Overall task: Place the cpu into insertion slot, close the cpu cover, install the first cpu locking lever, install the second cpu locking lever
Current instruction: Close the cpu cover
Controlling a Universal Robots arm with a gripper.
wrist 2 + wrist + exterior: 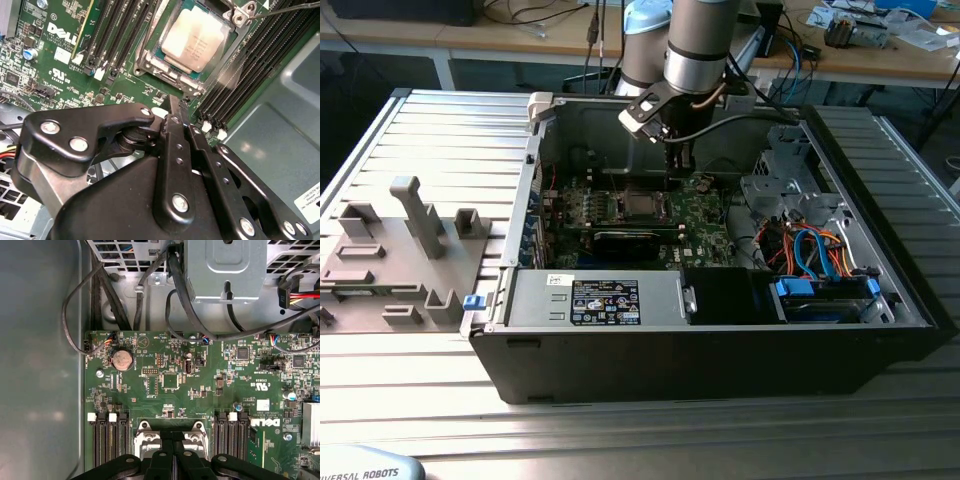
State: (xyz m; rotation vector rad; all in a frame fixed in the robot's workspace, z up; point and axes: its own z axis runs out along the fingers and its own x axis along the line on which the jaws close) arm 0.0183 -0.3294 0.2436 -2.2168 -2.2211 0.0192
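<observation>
The cpu [196, 40], a square chip with a silver-grey top, sits in its socket on the green board [60, 55]. The cpu cover [150, 57] lies flat around it as a metal frame, its tab [239, 18] at one corner. A thin lever rod [287, 7] runs off from that corner. My gripper [175, 104] hovers just above the socket's edge with its black fingers [170, 145] pressed together and nothing between them. In the first wrist view the gripper [173, 434] sits over the socket [150, 440]. In the exterior view the gripper [677, 178] hangs over the cpu [642, 205] inside the open case.
Black memory slots [122, 35] flank the socket on both sides. A grey drive cage [222, 270] and black cables [175, 295] lie beyond the board. The case walls [535, 200] enclose the space; a power supply [595, 298] runs along its front. A grey fixture plate [390, 260] lies at the exterior view's left.
</observation>
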